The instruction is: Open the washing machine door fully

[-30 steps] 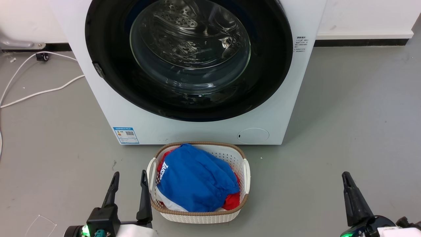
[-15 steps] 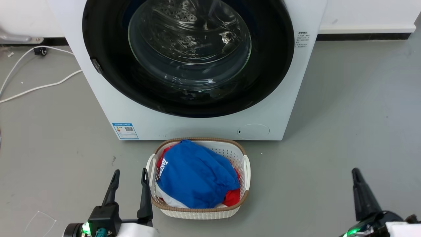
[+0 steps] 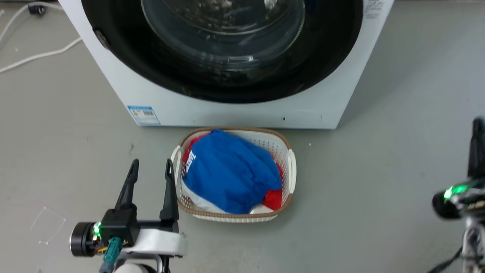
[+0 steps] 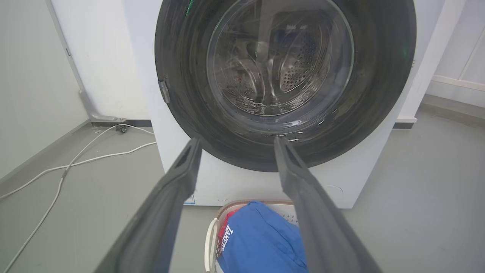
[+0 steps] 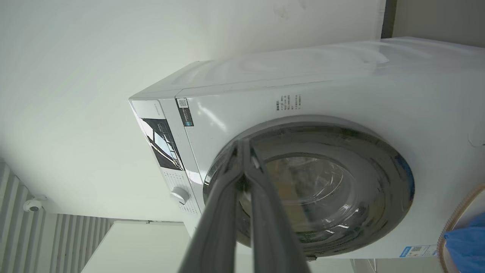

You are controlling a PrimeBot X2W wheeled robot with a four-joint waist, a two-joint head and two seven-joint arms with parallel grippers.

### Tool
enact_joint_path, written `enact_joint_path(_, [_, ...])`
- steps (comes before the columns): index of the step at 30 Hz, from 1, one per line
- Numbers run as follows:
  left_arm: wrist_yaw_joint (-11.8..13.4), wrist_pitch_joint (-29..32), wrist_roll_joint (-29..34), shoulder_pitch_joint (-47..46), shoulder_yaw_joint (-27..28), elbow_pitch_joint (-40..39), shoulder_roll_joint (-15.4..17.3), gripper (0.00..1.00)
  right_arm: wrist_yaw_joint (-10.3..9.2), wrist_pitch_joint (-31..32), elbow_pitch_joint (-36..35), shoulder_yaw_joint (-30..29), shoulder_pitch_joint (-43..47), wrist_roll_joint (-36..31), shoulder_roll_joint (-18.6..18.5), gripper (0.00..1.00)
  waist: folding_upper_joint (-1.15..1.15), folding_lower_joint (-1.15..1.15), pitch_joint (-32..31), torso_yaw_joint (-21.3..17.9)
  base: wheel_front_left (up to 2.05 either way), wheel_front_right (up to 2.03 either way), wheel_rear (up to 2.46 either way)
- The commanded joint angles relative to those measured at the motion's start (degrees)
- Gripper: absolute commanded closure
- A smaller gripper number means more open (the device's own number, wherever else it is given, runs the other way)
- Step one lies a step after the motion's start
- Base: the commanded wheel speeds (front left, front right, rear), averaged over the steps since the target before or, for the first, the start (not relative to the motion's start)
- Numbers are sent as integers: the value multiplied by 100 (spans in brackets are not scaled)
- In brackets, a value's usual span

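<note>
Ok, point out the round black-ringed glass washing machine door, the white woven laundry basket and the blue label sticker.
Round black-ringed glass washing machine door (image 4: 280, 60): left wrist view, centre of the glass bowl.
White woven laundry basket (image 3: 292, 167): head view, right handle.
Blue label sticker (image 3: 143, 115): head view, its middle.

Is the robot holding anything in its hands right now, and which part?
Nothing. The left gripper is open and empty; the right gripper is shut on nothing.

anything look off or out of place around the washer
Nothing damaged or spilled. The washing machine door sits shut and flush. A loose white cable trails across the floor left of the washing machine, and the laundry basket stands close before it.
</note>
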Motion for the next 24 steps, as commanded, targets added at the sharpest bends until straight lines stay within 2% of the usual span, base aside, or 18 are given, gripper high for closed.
enact_joint_path(1, [0,-16,13,-102,-16,-27,-7,0,2,24,12,-21,-124,-8,-46,100,0,0,211,71,0,0,0])
enact_joint_path(5, [-31,-16,15,-366,-61,-122,-7,0,2,272,365,-224,-932,-91,-304,100,0,0,598,163,0,0,0])
enact_joint_path(10, [-25,-16,25,-690,-95,-261,-6,0,2,578,829,-183,-1981,-200,-585,100,0,0,1156,215,0,0,0])
enact_joint_path(18, [-24,-15,-17,-1156,-182,-402,-6,0,2,936,1424,219,-3509,-514,-864,100,0,0,1908,313,0,0,0])
enact_joint_path(24, [36,-16,-95,-1361,-242,-418,-8,0,2,1107,2102,553,-4444,-769,-1057,100,0,0,2212,413,0,0,0])
